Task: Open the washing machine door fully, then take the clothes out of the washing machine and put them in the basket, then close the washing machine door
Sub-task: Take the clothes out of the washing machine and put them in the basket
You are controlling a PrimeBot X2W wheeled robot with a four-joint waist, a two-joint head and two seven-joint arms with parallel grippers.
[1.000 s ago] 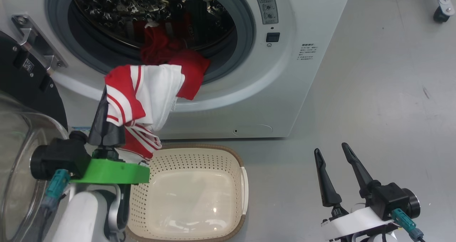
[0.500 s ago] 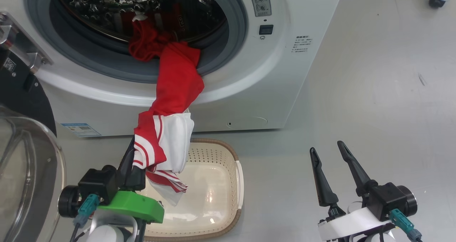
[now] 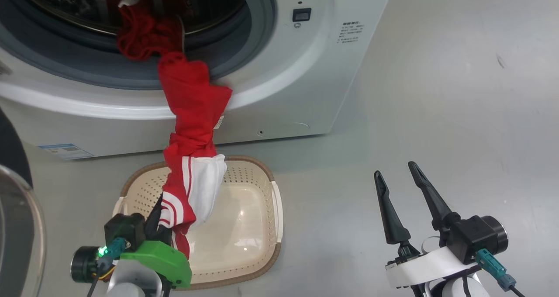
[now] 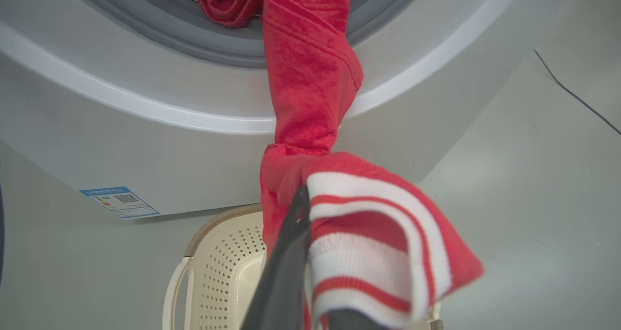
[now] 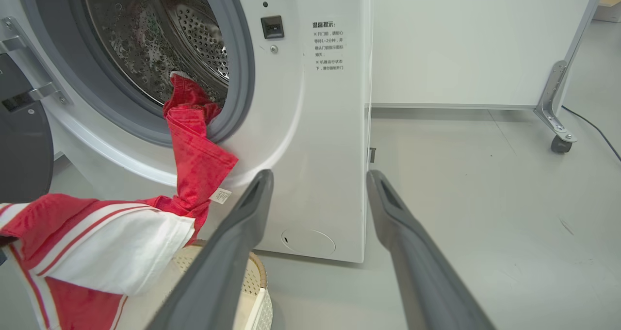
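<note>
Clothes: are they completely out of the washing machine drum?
No, the clothes stretch from inside the washing machine down to the left gripper above the basket.

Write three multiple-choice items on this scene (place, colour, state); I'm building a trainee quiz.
1. Where is the upper end of the clothes?
A. on the floor
B. inside the washing machine
C. on a shelf
2. What colour is the rim of the basket?
A. blue
B. black
C. brown
3. The right gripper is:
A. open, empty
B. shut on fabric
C. shut, empty

1 B: red fabric hangs out from inside it.
2 C: a brown band rings it.
3 A: jaws apart, nothing between.
</note>
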